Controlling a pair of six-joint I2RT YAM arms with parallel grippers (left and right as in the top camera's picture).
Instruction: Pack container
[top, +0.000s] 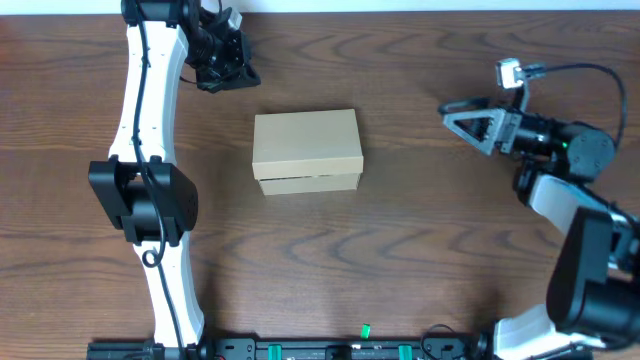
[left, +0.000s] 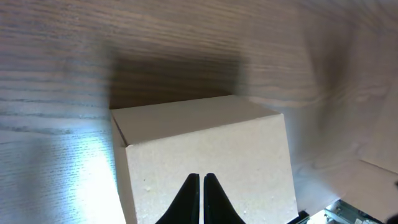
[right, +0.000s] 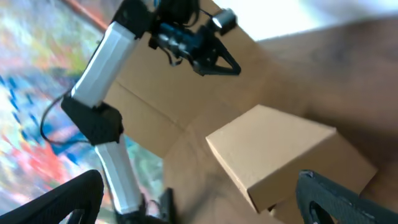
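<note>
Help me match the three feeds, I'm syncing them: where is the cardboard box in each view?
Overhead: cardboard box at centre.
Left wrist: the box fills the lower middle, beyond the shut left pincer.
Right wrist: the box lies lower right.
Shared landmark: the wood-grain table, under the box in all three.
</note>
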